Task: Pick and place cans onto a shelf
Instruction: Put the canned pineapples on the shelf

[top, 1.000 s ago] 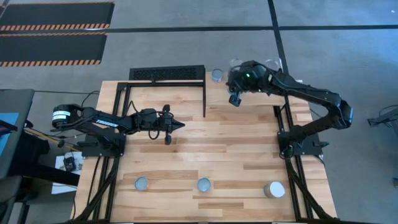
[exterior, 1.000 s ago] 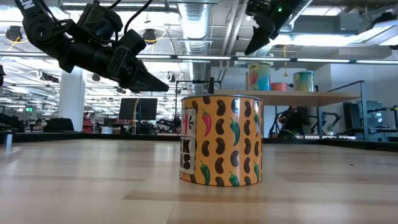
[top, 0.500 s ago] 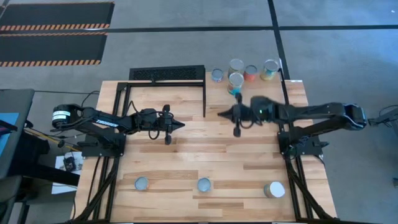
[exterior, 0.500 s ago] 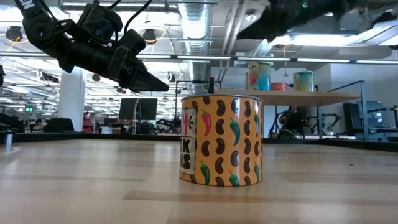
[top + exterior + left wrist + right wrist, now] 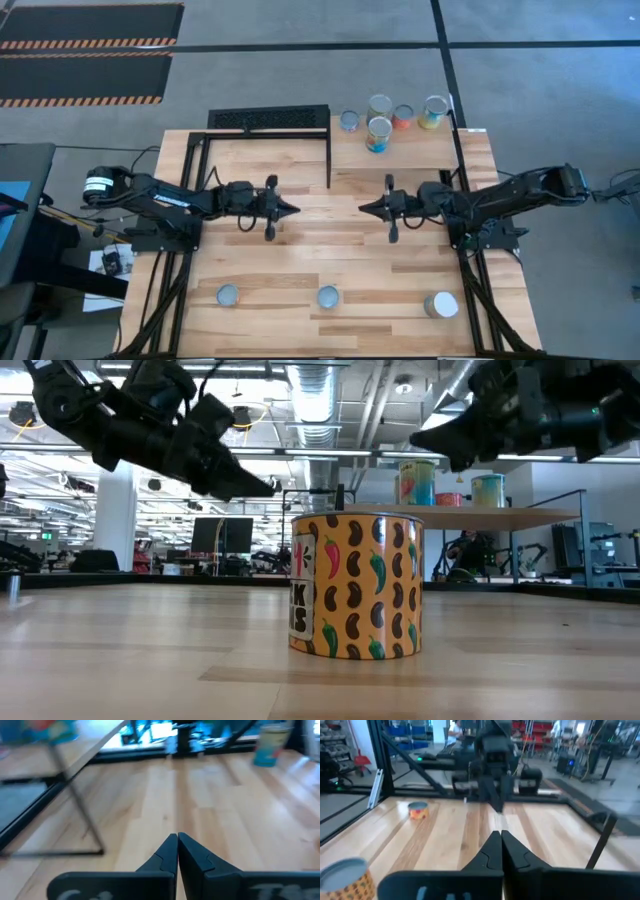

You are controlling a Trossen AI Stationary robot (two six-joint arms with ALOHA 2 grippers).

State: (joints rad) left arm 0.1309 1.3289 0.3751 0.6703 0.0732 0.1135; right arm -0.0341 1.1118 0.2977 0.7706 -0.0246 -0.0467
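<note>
Several cans stand on the shelf (image 5: 420, 145) at the table's far right, among them a blue-labelled one (image 5: 378, 131); the shelf's black post (image 5: 329, 158) stands at its left edge. Three cans stand on their bases near the table's near edge: left (image 5: 228, 295), middle (image 5: 328, 297) and right (image 5: 440, 305). The middle one, orange with beans and chillies, fills the low view (image 5: 355, 585). My left gripper (image 5: 293, 209) and my right gripper (image 5: 363, 208) hover shut and empty over the table's middle, tips facing each other. Both show shut in their wrist views (image 5: 177, 837) (image 5: 497, 836).
A black grid rack (image 5: 268, 118) stands at the far edge, left of the shelf. Black frame legs run down both table sides (image 5: 190, 200) (image 5: 465, 230). Bare planks (image 5: 330, 250) lie between the grippers and the near row of cans.
My right gripper has swung from above the shelf at the far edge toward the near edge, and now lies level, pointing left over the table's middle. The cans on the shelf that its arm hid now show. My left gripper has shifted slightly toward the near edge.
</note>
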